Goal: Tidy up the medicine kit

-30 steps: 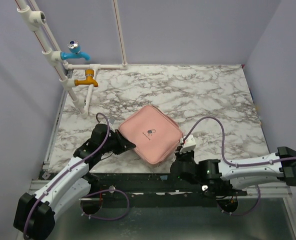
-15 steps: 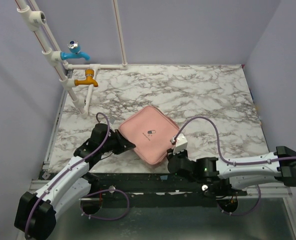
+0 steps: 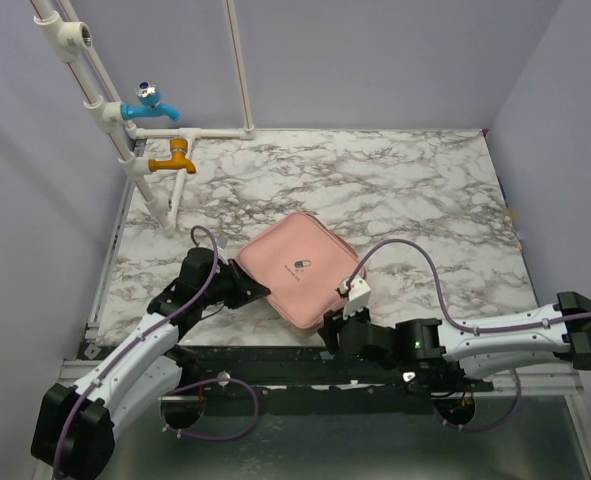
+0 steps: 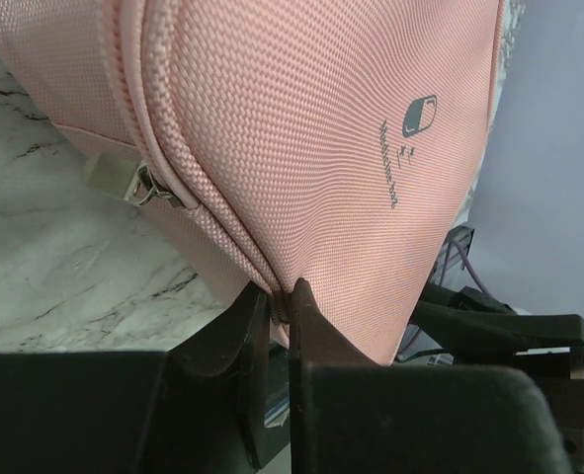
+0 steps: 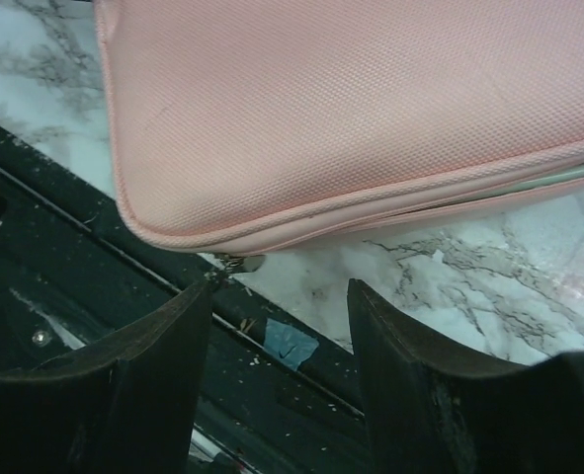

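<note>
The step in hand looks like working the zip round the near corner of the medicine kit (image 3: pixel 300 268), and that goes best with one side anchoring while the other pulls. The left tool (image 4: pixel 277 296) is the anchor: its jaws are pinched almost together on the seam midway along the kit's left side, and the pink case bulges up and away just beyond its fingertips. The right tool (image 5: pixel 280 288) has its jaws well apart with nothing between them. A small metal zipper pull (image 5: pixel 238 262) pokes out from under the kit's rounded corner just ahead of that tool, nearer the finger on the left of its wrist view. For a clean grasp, I judge it should shift slightly toward that finger and ease forward until the pull sits between the pads. It should then close and draw along the seam rather than outward, so the soft case does not slide on the bench (image 3: pixel 405 190). Further along the edge, a pale strip between the halves suggests the zip is not closed there. The kit lies flat, lid up, between the two tools, gripped by the left and just clear of the right.
</note>
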{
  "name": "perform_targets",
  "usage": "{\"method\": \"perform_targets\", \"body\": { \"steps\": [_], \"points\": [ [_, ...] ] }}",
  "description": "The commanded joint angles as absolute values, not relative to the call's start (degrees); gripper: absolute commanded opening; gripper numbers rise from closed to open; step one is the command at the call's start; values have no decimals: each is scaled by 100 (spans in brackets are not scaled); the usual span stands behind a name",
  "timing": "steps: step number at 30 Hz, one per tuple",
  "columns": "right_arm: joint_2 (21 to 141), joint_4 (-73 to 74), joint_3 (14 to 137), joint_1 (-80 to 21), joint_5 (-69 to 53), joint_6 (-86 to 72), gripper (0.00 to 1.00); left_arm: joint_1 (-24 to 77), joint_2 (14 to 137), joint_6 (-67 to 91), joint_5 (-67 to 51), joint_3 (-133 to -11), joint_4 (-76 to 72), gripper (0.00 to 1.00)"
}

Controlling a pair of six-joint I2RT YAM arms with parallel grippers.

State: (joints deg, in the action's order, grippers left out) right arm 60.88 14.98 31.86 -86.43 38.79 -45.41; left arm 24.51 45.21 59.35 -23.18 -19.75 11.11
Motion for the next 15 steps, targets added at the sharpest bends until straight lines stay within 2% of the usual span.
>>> {"method": "perform_targets", "body": {
  "steps": [1, 7, 15],
  "points": [
    [6150, 970, 3133, -8875, 3974, -4492, 61, 2391, 4472, 5678, -2570, -1883, 495, 0],
    [6740, 668, 3264, -9123, 4167, -4417, 61, 2330, 4482, 5660, -2641, -1846, 442, 0],
    [7660, 1043, 3597, -9197, 4996, -4966, 60, 2268, 4505, 5625, -2715, -1818, 413, 0]
  ]
}}
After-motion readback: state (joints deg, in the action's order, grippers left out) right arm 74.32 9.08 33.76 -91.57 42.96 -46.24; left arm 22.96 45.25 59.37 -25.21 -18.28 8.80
